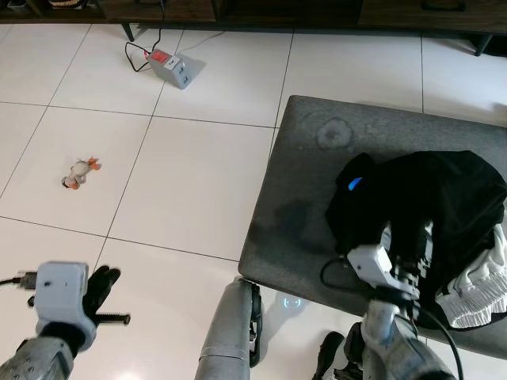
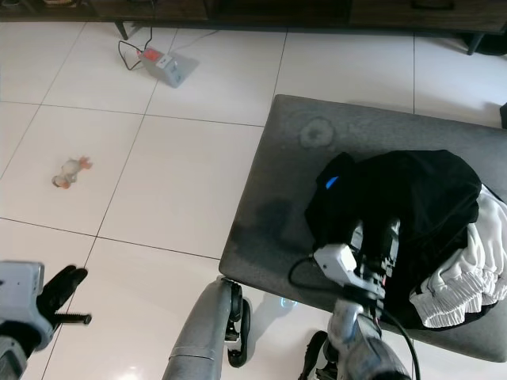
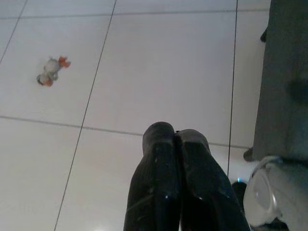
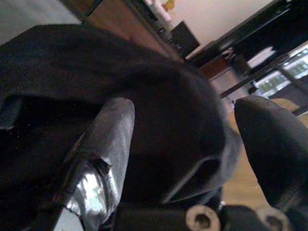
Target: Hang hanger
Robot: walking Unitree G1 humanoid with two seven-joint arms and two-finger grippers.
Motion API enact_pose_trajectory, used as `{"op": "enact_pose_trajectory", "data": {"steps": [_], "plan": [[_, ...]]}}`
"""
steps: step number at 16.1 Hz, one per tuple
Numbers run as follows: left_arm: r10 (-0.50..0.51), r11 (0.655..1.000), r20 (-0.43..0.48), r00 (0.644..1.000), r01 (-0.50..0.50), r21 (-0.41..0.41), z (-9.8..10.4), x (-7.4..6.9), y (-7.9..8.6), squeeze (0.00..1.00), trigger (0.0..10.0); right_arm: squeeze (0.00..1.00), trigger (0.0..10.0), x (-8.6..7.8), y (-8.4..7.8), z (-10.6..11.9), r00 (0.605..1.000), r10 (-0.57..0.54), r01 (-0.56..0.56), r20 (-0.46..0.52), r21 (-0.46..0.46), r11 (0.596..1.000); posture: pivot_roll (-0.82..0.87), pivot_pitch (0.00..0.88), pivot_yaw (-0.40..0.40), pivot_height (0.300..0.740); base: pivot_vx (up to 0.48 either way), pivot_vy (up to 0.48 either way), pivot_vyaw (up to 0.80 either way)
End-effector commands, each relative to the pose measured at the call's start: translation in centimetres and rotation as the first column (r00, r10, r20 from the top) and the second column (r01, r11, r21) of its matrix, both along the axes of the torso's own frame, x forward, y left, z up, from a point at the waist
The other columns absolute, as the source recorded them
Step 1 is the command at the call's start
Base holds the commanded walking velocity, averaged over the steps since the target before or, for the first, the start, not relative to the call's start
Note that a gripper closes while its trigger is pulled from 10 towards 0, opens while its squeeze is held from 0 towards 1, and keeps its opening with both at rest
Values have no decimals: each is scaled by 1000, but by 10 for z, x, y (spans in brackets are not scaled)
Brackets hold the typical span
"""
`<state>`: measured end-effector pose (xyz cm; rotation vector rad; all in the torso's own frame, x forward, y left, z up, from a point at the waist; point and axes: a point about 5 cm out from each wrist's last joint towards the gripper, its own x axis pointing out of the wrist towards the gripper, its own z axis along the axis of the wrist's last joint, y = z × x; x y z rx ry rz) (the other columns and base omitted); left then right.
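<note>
- The right tool (image 1: 408, 241) is over the near edge of a black garment (image 1: 432, 206) heaped on the right half of a grey padded bench (image 1: 305, 182). Its two fingers are spread wide, and the right wrist view shows dark cloth bulging up between them; they have not closed on it.
- No hanger can be made out in any view. If one is there, my guess is that it lies under or inside the black heap, so its long axis cannot be told.
- A white garment (image 1: 479, 281) with a gathered hem lies touching the black one on its right, at the bench's near right corner.
- The heap lies directly ahead of the right tool, on the far side of its fingers, so the right arm is plainly the nearer one.
- The left tool (image 3: 175, 139) hangs over the white tiled floor (image 1: 198, 174), well to the left of the bench, its fingers pressed together and empty.
- A small toy (image 1: 79, 172) lies on the floor at far left, and a grey box (image 1: 176, 69) with a cord sits farther off; neither is near the work.
</note>
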<state>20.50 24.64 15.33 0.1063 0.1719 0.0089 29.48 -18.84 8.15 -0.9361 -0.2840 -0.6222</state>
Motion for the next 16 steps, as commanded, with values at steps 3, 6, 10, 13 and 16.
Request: {"op": "enact_pose_trajectory", "data": {"steps": [3,6,10,13,16], "plan": [[25,1000,-49,998,-25,1,-11,-5,4,0,10000,0,0,2,-10,6,1000,-25,25,4,-21,999,344,573,206,617,0,0,0],[30,1000,-53,998,-30,4,-12,-7,6,0,10000,0,10000,7,-5,2,996,1,2,-90,34,999,345,573,200,617,0,0,0],[30,1000,-53,998,-30,4,-12,-7,5,0,10000,0,10000,-7,9,-18,985,36,-29,-167,47,998,346,577,202,617,0,0,0],[29,1000,-55,998,-29,5,-12,-8,6,0,10000,306,10000,-6,11,-28,973,36,-25,-229,50,998,354,581,207,617,0,0,0],[30,1000,-57,998,-30,6,-11,-9,6,0,10000,1000,10000,5,11,-24,971,30,-19,-239,49,999,356,585,209,617,0,0,0]]}}
